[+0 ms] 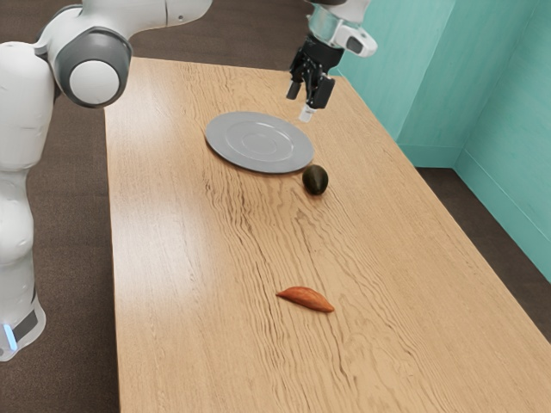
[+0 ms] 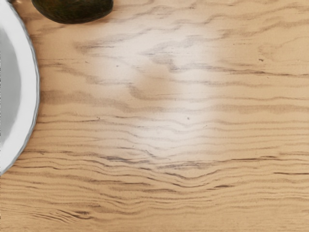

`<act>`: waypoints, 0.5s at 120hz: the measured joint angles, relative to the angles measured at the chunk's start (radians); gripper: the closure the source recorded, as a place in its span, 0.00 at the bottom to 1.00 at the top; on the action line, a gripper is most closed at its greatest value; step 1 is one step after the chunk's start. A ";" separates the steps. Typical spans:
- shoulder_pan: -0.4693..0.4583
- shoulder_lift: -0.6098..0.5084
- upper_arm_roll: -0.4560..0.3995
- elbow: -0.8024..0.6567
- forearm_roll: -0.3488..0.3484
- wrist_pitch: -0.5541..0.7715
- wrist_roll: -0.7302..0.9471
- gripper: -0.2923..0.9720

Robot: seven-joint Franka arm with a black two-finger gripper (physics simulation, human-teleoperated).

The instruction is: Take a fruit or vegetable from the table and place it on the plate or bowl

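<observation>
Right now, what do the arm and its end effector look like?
The arm is glossy white, built of rounded links with grey joint caps. A small blue light glows near its base. The end effector is black and blocky with two short fingers, mounted under a white-and-grey wrist housing. I see no loose cables or markings.

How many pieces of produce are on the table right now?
2. A dark avocado lies beside the rim of the plate, toward the exterior view's right; an orange sweet potato lies alone on the table, nearer the camera. Nothing seems hidden.
</observation>
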 joint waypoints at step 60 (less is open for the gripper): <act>-0.046 0.025 0.001 0.102 0.003 0.152 -0.032 0.23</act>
